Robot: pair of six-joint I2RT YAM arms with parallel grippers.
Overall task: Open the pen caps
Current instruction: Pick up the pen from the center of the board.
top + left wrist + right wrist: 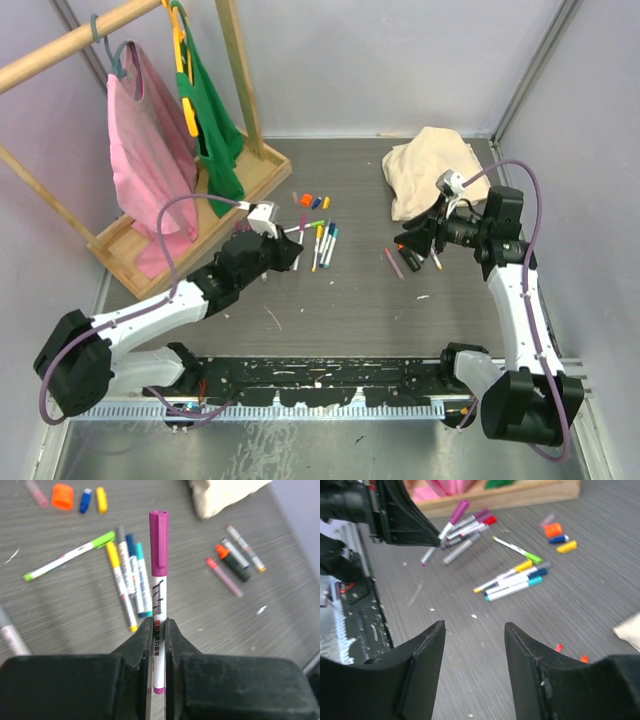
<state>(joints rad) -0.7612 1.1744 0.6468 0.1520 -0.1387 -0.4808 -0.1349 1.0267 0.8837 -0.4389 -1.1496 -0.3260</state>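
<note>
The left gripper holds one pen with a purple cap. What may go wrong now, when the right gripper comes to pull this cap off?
1. The left gripper pinches the pen around the middle of its white part, a little below the purple cap; a pull may tilt the pen or slide it out.
2. The right gripper is open and empty, away from the pen; it may close on the white part of the pen instead of the short cap.
</note>
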